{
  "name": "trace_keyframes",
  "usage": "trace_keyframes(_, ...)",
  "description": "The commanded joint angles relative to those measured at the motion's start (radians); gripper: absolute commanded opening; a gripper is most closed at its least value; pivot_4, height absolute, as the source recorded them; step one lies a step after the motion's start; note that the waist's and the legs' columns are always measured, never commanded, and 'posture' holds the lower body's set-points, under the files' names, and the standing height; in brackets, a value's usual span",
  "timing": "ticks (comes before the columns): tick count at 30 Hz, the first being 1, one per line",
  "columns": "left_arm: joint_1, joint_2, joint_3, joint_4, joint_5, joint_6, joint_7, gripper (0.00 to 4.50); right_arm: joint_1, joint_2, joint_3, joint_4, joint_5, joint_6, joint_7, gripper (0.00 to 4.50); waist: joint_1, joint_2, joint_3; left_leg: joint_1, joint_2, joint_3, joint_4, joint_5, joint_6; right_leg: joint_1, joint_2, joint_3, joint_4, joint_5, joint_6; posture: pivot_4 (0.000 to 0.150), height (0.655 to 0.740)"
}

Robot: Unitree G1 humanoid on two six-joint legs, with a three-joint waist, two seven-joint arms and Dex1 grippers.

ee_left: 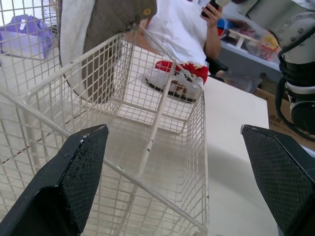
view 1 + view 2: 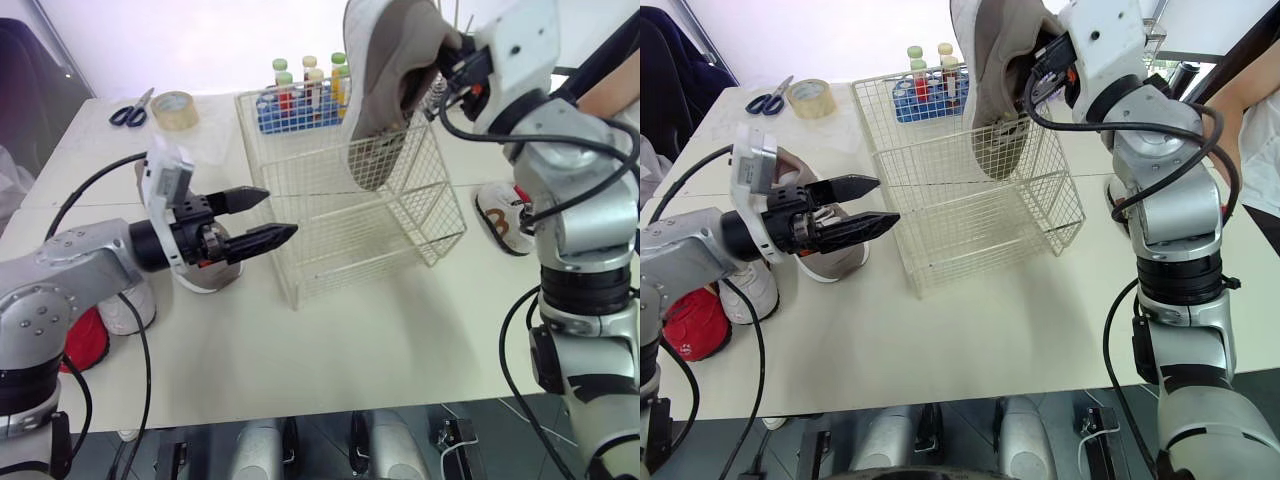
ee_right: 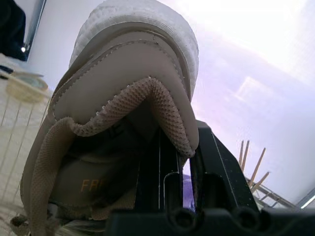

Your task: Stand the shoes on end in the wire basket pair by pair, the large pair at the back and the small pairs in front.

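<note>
Big shoe (image 2: 385, 80) hangs toe down over the back half of the wire basket (image 2: 300, 298). The right gripper (image 2: 448, 58) pinches it tight by the heel edge, one finger inside the shoe and one outside. Holding it by the heel lets the toe go in first, so the shoe can end up standing on end. The toe looks to be just under the rim already, but the wires make that hard to tell for sure. It is not resting on the basket floor yet.

The back half is the right spot, because the big pair goes there and the front half must stay free for the small pairs. No other shoe is in the basket.

The left gripper (image 2: 277, 212) is spread wide and holds nothing. It sits just beside the front left side of the basket, pointing at it, maybe ready to steady the basket or the shoe.

A small shoe (image 2: 500, 215) lies on the table on the right side of the basket. A white shoe (image 2: 128, 305) sits under the left arm, waiting its turn.
</note>
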Motion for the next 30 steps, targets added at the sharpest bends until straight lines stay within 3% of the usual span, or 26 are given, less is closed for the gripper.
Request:
trace_keyframes(1, -0.003, 0.002, 0.041, -0.036, -0.019, -0.006, 0.016, 4.5, 0.0, 0.003, -0.023, -0.013, -0.003, 0.025, 0.014, 0.03, 0.0, 0.0, 0.0, 0.0, 0.0, 0.0, 0.0, 0.0, 0.0, 0.0, 0.0, 0.0, 0.0, 0.0, 0.0, 0.15, 0.74)
trace_keyframes(7, -0.001, -0.005, 0.046, -0.039, -0.025, -0.01, 0.041, 4.5, 0.013, 0.003, -0.006, -0.018, -0.015, 0.097, 0.019, 0.03, -0.001, 0.0, 0.0, 0.0, 0.0, 0.0, 0.0, 0.0, 0.0, 0.0, 0.0, 0.0, 0.0, 0.0, 0.0, 0.15, 0.74)
trace_keyframes(10, 0.0, -0.009, 0.043, -0.036, -0.02, -0.014, 0.042, 4.5, 0.018, 0.003, -0.007, -0.019, -0.016, 0.11, 0.027, 1.13, -0.001, -0.001, 0.0, 0.0, 0.0, 0.0, 0.0, 0.0, 0.0, 0.0, 0.0, 0.0, 0.0, 0.0, 0.0, 0.15, 0.74)
trace_keyframes(16, 0.004, -0.02, 0.046, -0.019, -0.009, -0.023, 0.035, 4.5, 0.005, 0.007, -0.03, -0.008, -0.047, 0.045, 0.008, 4.07, -0.001, 0.0, 0.0, 0.0, 0.0, 0.0, 0.0, 0.0, 0.0, 0.0, 0.0, 0.0, 0.0, 0.0, 0.0, 0.15, 0.74)
trace_keyframes(24, 0.01, -0.037, 0.037, -0.004, 0.026, -0.036, 0.014, 4.5, 0.015, 0.066, -0.08, 0.004, -0.017, 0.046, -0.017, 4.07, 0.0, -0.001, 0.0, 0.0, 0.0, 0.0, 0.0, 0.0, 0.0, 0.001, 0.0, 0.0, 0.0, 0.0, 0.0, 0.15, 0.74)
trace_keyframes(30, 0.031, -0.037, 0.054, -0.013, 0.027, -0.031, 0.011, 4.5, 0.034, 0.073, -0.174, -0.022, 0.094, 0.129, 0.034, 4.07, 0.0, -0.001, 0.0, 0.0, 0.0, 0.0, 0.0, 0.0, 0.0, 0.001, 0.0, 0.0, 0.0, 0.0, 0.0, 0.15, 0.74)
